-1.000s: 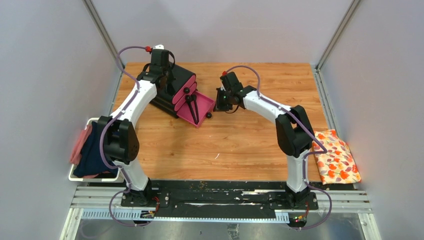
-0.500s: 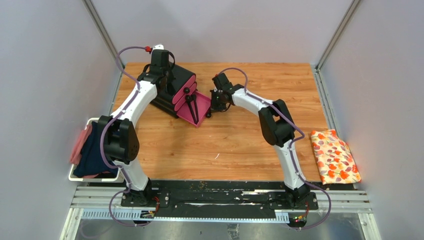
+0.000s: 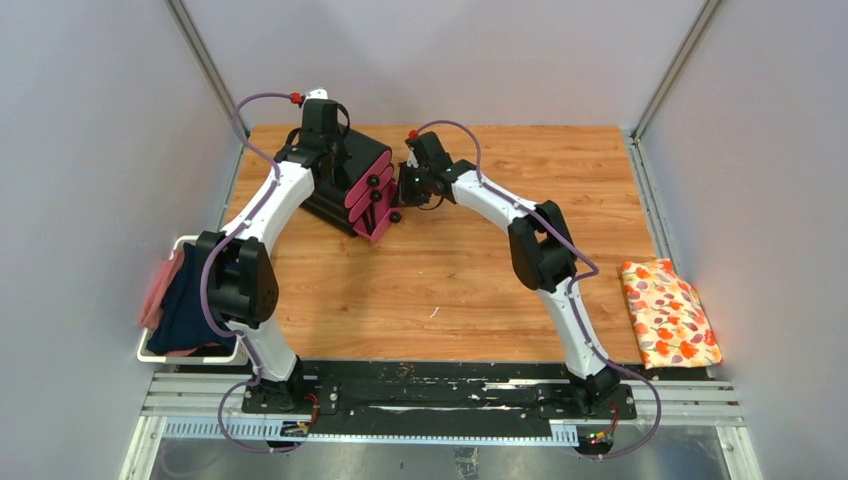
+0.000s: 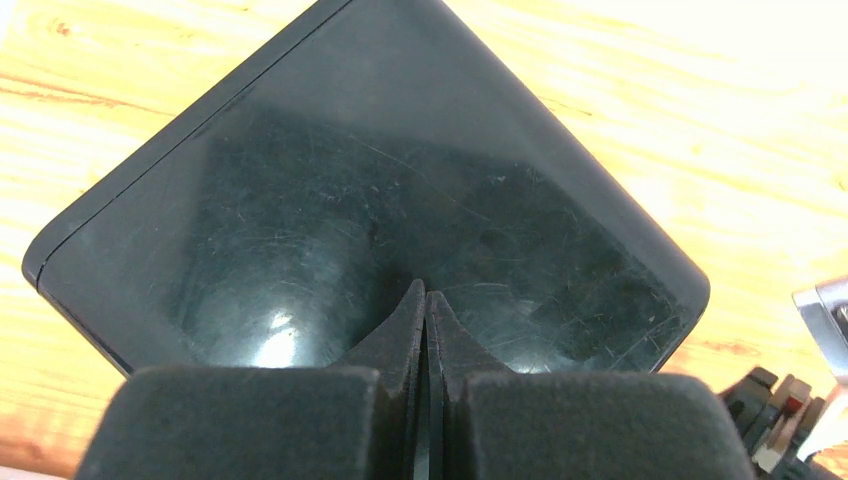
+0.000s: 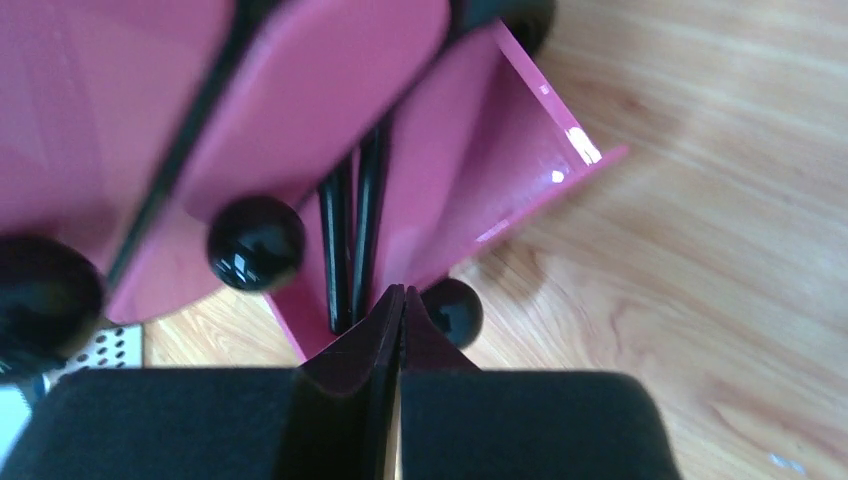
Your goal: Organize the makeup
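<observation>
Right gripper (image 5: 403, 297), jaws together, has pushed bottom pink drawer (image 5: 470, 160) about halfway shut, upper centre of overhead frame; black brushes (image 5: 352, 230) lie inside. Left gripper (image 4: 427, 300), also together, steadies black box (image 4: 380, 170). Task likely near done

No text, label, brand, number or sign can be read on the black box (image 4: 400, 200), its pink drawers (image 5: 330, 90) or the floral cloth (image 3: 670, 312).
</observation>
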Controlling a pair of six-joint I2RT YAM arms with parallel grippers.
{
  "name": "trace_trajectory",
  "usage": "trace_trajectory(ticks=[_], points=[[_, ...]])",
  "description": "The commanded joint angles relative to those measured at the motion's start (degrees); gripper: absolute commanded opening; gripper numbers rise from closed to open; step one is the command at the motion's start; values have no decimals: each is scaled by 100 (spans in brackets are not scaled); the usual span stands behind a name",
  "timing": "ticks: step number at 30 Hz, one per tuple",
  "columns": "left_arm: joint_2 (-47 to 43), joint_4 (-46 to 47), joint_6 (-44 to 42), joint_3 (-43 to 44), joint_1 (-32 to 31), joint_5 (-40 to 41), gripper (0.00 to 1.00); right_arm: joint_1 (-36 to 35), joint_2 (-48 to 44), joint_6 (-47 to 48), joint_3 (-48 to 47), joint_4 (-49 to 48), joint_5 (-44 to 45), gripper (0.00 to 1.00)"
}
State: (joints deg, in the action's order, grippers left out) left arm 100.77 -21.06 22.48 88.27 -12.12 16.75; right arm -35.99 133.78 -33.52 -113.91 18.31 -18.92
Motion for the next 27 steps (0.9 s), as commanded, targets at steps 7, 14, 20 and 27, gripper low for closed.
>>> trace_trajectory(ticks=[7,14,20,27], points=[[364,-717,-77,-352,25,-161,0,-164,1147,-666,-1242,-275,-731,0],[390,-707,-94,-373,25,-190,0,-206,1204,-879,-1150,-746,-834,0],[349,-714,-101,-388,25,-181,0,-203,905,-856,-714,-995,-774,0],[-129,-613,18,-556,25,-152,0,-163,-247,-167,334,-647,121,7]])
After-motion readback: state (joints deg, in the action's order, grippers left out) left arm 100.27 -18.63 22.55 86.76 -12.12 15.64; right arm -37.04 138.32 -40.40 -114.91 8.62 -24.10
